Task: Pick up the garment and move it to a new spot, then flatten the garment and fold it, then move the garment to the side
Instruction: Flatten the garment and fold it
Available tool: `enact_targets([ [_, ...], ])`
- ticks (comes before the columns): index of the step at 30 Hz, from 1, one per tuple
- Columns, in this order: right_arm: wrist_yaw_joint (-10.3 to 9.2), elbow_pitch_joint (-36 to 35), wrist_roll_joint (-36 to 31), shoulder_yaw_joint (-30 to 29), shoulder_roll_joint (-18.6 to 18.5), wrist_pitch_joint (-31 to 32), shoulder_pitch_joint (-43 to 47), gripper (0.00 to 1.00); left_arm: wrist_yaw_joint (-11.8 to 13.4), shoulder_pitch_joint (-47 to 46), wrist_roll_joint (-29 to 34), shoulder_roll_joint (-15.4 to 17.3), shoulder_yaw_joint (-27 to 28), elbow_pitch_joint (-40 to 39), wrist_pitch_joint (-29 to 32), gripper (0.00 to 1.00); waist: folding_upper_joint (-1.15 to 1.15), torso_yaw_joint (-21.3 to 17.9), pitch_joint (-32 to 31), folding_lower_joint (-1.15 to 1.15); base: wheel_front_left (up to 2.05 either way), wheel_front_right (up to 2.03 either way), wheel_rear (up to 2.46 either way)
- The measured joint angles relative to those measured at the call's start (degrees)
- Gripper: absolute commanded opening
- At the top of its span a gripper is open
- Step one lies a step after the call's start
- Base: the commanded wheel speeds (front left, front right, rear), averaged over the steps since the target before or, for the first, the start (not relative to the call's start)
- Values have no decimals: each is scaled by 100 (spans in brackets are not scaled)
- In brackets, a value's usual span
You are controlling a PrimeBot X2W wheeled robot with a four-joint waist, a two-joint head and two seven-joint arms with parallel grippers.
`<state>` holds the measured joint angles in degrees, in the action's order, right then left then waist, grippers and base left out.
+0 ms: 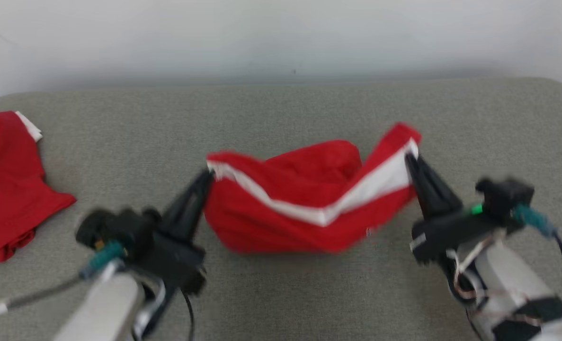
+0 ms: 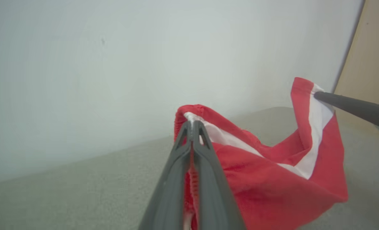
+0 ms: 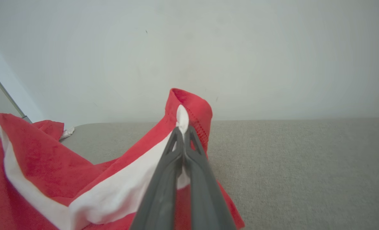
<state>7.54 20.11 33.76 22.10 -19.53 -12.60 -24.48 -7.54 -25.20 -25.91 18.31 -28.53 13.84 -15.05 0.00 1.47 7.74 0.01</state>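
Observation:
The garment [image 1: 299, 203] is red with a white band and hangs between my two grippers over the grey surface, sagging in the middle, its lower part at the surface. My left gripper [image 1: 208, 174] is shut on its left end, seen close up as the gripper [image 2: 192, 123] pinching the red and white edge [image 2: 208, 127]. My right gripper [image 1: 409, 157] is shut on the right end; there the gripper [image 3: 183, 129] clamps the white band [image 3: 119, 195]. The right fingers [image 2: 349, 103] also show in the left wrist view.
A second red garment [image 1: 11, 184] with a white trim lies crumpled at the far left of the grey padded surface [image 1: 281, 113]. A pale wall rises behind the surface's far edge. A tan panel [image 2: 373, 57] stands at the right in the left wrist view.

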Motion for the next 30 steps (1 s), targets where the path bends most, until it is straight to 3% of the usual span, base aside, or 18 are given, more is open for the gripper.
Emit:
enact_targets([
  [8,0,1690,464,376,382,24,-2537,0,0,-2637,-1435,665,-547,909,274,0,0,-264,295,1,0,0,0],
  [11,0,1941,565,508,428,-114,-3259,0,1,-3345,-1967,699,-461,985,203,0,0,-345,443,0,0,0,0],
  [14,0,1922,594,501,374,-216,-3506,0,0,-3578,-2009,814,-513,928,83,0,0,-415,589,0,0,0,0],
  [17,0,1510,493,408,320,-242,-3227,0,1,-3234,-2005,853,-411,662,16,0,0,-479,705,0,0,0,0],
  [20,0,1112,380,275,278,-252,-2443,0,1,-2274,-1876,743,14,219,3,0,0,-528,783,0,0,0,0],
  [25,0,757,316,-26,358,-253,-939,0,4,-357,-1261,158,659,-120,1,0,0,-467,810,-1,0,0,0],
  [30,0,656,270,-125,535,-252,-54,0,4,701,-911,-408,900,-144,1,0,0,-375,784,-2,0,0,0],
])
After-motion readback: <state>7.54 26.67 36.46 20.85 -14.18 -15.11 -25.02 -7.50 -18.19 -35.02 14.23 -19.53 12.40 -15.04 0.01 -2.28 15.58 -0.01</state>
